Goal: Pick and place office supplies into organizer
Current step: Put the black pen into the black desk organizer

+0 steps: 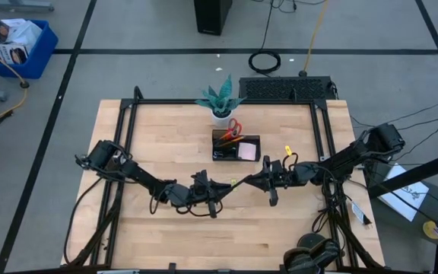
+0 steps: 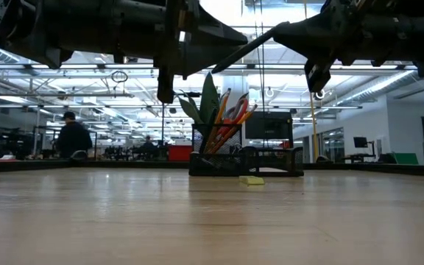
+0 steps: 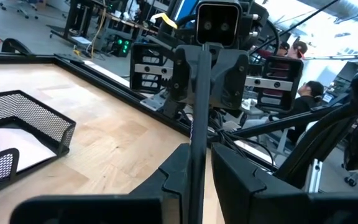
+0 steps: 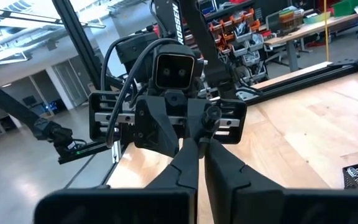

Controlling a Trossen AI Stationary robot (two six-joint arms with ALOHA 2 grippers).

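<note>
Both grippers meet above the table's middle, nearer its front edge, with one thin black pen [image 3: 197,124] between them: the left gripper [image 1: 217,185] is part open around one end, the right gripper [image 1: 258,177] is closed on the other. Toward the back edge sits the organizer [image 1: 236,148]; its taller compartment holds red-handled scissors [image 1: 233,127] and orange pencils [image 2: 232,121], its lower one what looks like the pink sticky-note pad [image 1: 246,151]. A yellow-green clip [image 2: 252,180] lies on the wood just before it.

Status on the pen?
Right gripper shut on pen, off the table. Other end at left gripper. Nothing between pen and organizer.
</note>
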